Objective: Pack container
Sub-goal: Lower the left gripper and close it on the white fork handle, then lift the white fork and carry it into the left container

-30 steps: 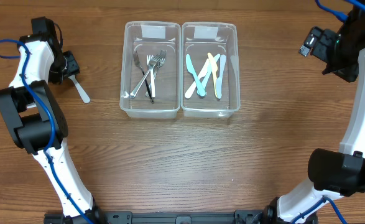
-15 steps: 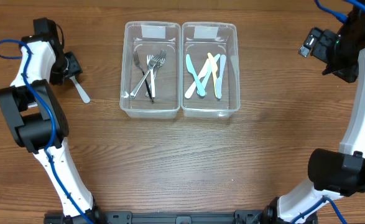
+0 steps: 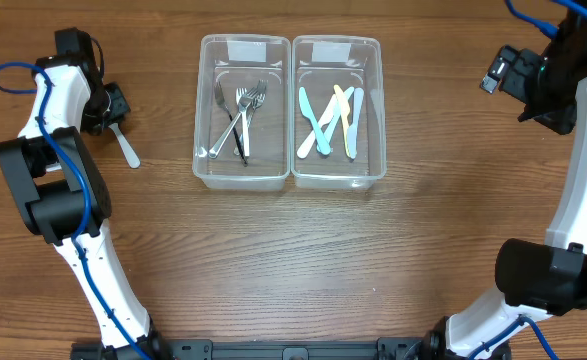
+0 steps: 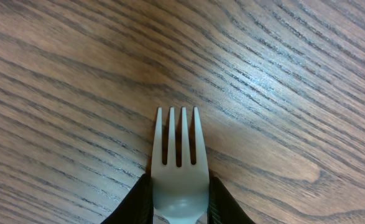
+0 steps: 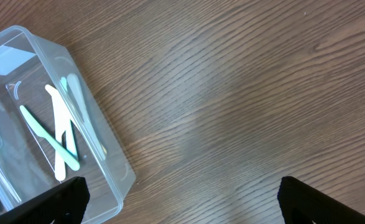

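My left pincer (image 4: 178, 191) is pinching the white fork (image 3: 128, 150) out at 9 o'clock from the bins (image 3: 291, 110), and my right pincer (image 5: 182, 188) just hangs spread wide at 3 o'clock.

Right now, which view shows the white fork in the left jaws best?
Left wrist: the white fork is close up, tines clear, neck pinched between the jaws. Overhead shows only its handle jutting from the left gripper. Right wrist misses it.
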Controlling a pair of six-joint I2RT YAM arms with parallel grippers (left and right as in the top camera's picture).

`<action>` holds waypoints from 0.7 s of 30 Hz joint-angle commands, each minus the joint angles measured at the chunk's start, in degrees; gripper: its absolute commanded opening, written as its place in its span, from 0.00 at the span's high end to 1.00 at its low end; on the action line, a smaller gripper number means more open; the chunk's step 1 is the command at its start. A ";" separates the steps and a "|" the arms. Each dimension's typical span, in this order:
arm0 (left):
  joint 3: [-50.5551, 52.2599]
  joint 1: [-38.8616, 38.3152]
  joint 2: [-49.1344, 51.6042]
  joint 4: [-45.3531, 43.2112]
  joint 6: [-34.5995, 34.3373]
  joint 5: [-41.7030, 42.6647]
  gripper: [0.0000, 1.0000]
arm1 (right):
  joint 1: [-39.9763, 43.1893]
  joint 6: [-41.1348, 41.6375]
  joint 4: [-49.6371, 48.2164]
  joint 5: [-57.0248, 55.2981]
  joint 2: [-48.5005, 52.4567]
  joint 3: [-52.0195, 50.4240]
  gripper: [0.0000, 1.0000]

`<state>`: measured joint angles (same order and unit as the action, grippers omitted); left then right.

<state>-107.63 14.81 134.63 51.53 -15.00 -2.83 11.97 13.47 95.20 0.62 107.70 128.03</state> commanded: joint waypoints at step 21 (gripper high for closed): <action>-34.21 -6.73 -0.61 28.85 5.88 16.44 0.89 | 0.11 0.26 -0.15 -0.52 0.07 0.20 0.00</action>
<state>-133.82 12.14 135.31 76.95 -12.03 3.95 11.97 13.50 95.20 0.62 107.70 128.03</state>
